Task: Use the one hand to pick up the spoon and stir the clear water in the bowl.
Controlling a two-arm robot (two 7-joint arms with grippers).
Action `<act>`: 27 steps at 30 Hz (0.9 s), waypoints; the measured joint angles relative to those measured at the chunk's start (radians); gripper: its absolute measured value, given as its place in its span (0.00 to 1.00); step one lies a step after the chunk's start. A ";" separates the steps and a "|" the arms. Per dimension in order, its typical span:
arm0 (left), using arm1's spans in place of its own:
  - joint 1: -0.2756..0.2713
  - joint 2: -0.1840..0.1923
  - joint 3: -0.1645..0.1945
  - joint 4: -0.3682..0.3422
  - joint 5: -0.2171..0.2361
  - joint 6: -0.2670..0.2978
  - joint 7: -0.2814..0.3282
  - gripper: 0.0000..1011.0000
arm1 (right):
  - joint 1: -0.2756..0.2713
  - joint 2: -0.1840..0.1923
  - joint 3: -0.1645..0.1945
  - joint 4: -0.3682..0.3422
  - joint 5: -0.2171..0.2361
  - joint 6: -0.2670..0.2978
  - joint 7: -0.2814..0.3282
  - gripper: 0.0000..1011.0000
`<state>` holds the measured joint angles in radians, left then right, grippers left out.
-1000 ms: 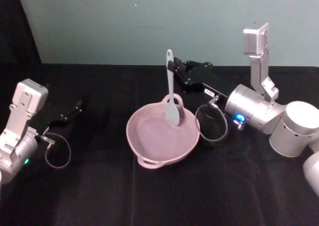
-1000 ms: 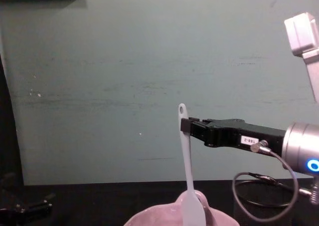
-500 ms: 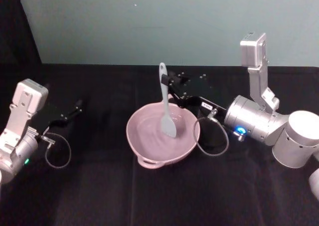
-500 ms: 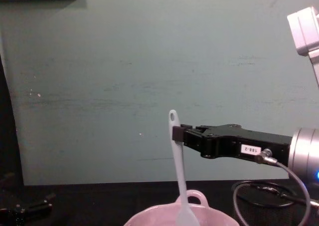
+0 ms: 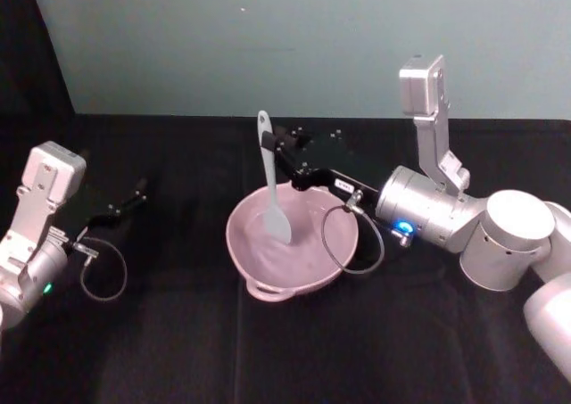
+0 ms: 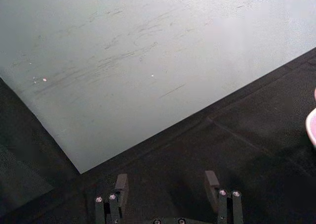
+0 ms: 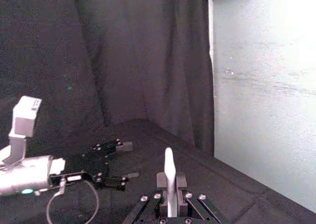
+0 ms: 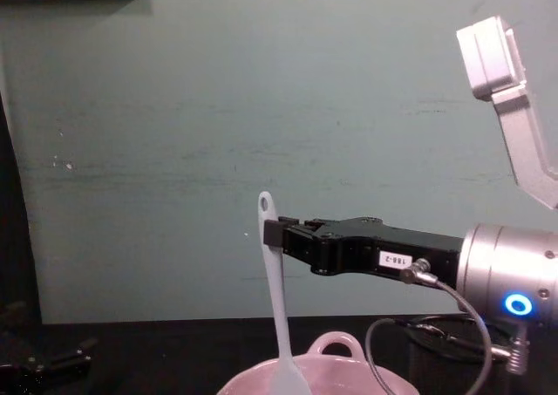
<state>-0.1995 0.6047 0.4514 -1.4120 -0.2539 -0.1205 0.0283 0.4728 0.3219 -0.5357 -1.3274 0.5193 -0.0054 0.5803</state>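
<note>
One spoon (image 5: 270, 188), one bowl (image 5: 235, 244), two claws: left claw (image 6: 166, 186), right claw (image 8: 273, 234).

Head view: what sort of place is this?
Likely a robot lab bench, not a kitchen: black-draped table, bare teal wall, right gripper holding a spoon in the pink bowl, left gripper parked at the table's left.

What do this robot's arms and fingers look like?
The right gripper and left gripper are black with two fingers, on silver cylindrical arms trailing looped cables. The right one bears a small white label, with a blue ring light behind; the left arm shows a green light.
</note>
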 joint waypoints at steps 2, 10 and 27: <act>0.000 0.000 0.000 0.000 0.000 0.000 0.000 1.00 | 0.012 -0.011 0.001 0.023 0.000 -0.007 -0.001 0.11; 0.000 0.000 0.000 0.000 0.000 0.000 0.000 1.00 | 0.042 -0.030 0.015 0.079 0.000 -0.024 -0.006 0.11; 0.000 0.000 0.000 0.000 0.000 0.000 0.000 1.00 | 0.005 0.010 0.067 0.046 0.010 -0.022 -0.030 0.11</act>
<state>-0.1995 0.6047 0.4514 -1.4120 -0.2538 -0.1205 0.0283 0.4774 0.3322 -0.4691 -1.2818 0.5296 -0.0271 0.5499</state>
